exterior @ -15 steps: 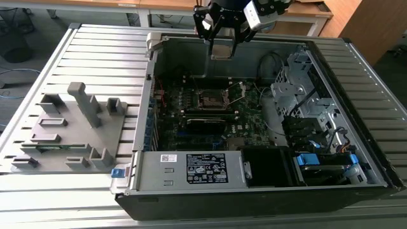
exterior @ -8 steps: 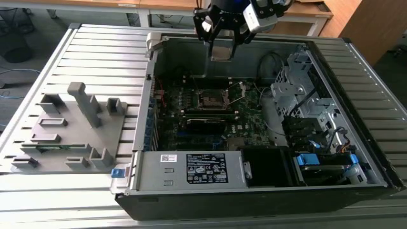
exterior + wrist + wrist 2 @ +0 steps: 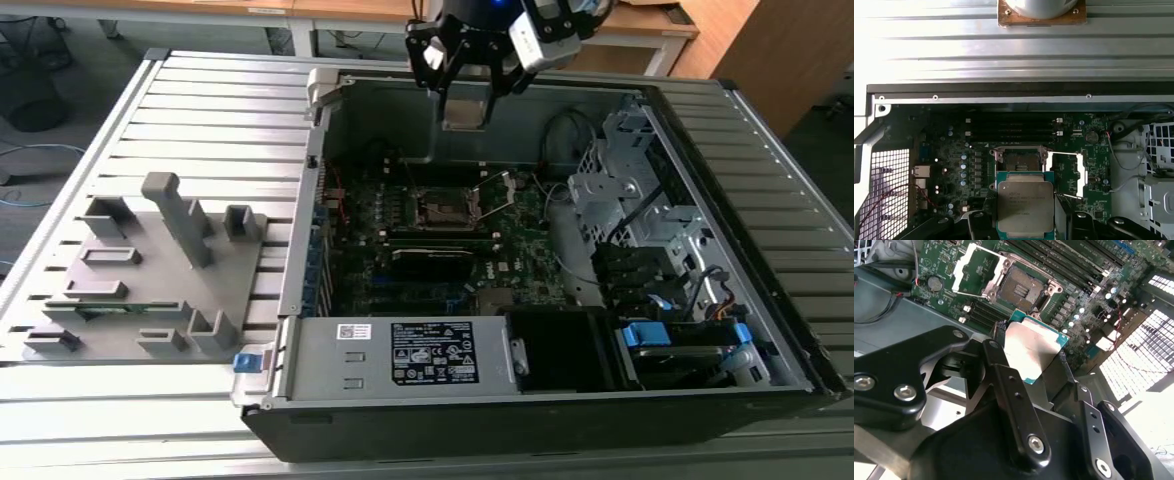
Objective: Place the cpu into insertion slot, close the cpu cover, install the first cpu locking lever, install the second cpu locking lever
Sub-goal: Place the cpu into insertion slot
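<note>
an open computer case [image 3: 320, 130] is shown with the gripper [image 3: 470, 80] held above it. the cpu [image 3: 1025, 205] is clamped by two opposite edges between the black fingers [image 3: 996, 357], well above the green circuit board [image 3: 954, 150] and apart from the insertion slot [image 3: 1020, 161]. the slot is bare, and the cpu cover [image 3: 1084, 175] is swung open just beside it. if the chip were lowered tilted or off-centre, the slot's contacts could be bent; with so thin an edge grip it could also be dropped. the chip is square, so no long axis is seen. in the first wrist view its silvery top is turned to the camera and its edges are lined up with the slot's rim.
</note>
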Controlling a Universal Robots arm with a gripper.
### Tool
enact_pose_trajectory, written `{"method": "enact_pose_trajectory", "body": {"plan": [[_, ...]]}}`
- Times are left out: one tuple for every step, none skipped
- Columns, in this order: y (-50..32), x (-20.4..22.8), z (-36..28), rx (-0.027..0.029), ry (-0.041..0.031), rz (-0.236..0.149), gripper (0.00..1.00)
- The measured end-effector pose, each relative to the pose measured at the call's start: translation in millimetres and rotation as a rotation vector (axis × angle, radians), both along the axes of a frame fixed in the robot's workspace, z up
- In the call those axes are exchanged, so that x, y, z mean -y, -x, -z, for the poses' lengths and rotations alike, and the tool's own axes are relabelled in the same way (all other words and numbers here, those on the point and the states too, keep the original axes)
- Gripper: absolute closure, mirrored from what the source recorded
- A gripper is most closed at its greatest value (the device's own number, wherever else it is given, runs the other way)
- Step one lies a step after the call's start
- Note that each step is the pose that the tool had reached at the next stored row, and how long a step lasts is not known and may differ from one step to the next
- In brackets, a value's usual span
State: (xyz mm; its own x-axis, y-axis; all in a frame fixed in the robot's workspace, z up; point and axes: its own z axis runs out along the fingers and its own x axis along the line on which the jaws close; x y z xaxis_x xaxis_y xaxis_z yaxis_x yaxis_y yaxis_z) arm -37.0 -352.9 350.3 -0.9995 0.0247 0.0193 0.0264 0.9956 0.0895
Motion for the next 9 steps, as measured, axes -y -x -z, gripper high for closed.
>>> {"method": "enact_pose_trajectory", "body": {"plan": [[0.0, 0.0, 1.0, 0.0, 0.0002, 0.0, 0.46], [0.0, -0.1, 1.7, 0.0, 0.0001, 0.0, 0.46], [0.0, 0.0, 1.8, -0.0001, 0.0003, 0.0, 0.46], [0.0, 0.0, 1.8, -0.0001, 0.0003, 0.0, 0.46], [0.0, 0.0, 1.8, -0.0002, 0.0004, 0.0, 0.46], [0.0, 0.0, 2.1, -0.0001, 0.0002, 0.0, 0.46], [0.0, 0.0, 3.0, 0.0001, -0.0001, 0.0, 0.46], [0.0, 0.0, 3.9, 0.0001, -0.0001, 0.0, 0.46], [0.0, 0.0, 4.9, 0.0, 0.0002, 0.0, 0.46]]}}
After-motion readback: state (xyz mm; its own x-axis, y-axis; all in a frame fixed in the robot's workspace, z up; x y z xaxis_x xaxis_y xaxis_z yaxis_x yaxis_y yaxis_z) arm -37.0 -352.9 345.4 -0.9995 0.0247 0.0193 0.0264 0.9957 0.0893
